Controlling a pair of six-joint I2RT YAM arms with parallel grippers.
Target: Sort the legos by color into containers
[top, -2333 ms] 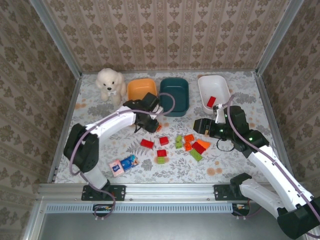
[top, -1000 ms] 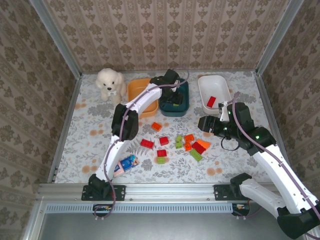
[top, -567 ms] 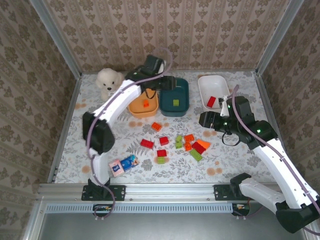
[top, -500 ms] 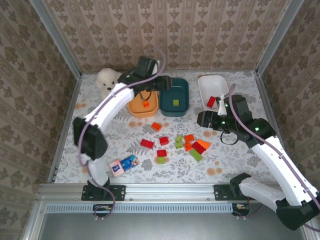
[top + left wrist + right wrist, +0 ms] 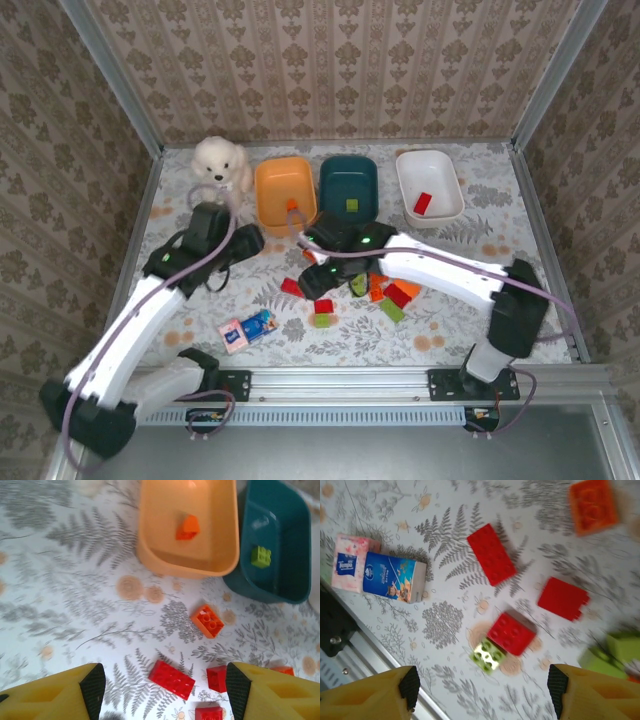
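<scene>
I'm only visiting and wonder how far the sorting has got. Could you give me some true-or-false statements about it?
The orange tub holds an orange brick. True.
The teal tub holds a red piece. False: a lime green brick lies there.
The white tub is empty. False: one red brick lies in it.
Loose bricks lie on the table. True.
</scene>
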